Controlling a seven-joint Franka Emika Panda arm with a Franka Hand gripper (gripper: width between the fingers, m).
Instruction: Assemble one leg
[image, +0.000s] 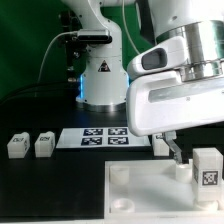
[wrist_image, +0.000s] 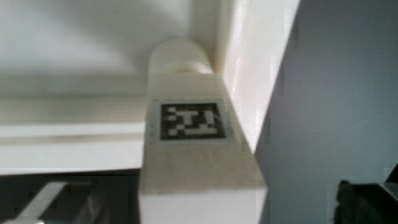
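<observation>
A white leg (image: 208, 166) with a black-and-white tag stands on the right end of the large white panel (image: 140, 188) in the exterior view. My gripper (image: 190, 157) hangs right over it, one dark finger (image: 175, 150) showing just beside the leg. In the wrist view the same leg (wrist_image: 192, 130) runs between my fingers, its rounded far end against the panel (wrist_image: 71, 125). The gripper (wrist_image: 205, 208) is open, with a gap between the leg and each dark finger (wrist_image: 45, 200). Two more legs (image: 16, 146) (image: 44, 145) lie at the exterior view's left.
The marker board (image: 105, 136) lies flat behind the panel. Another small white block (image: 160, 145) sits just behind my finger. The robot's white base (image: 100, 75) stands at the back. The table top is black.
</observation>
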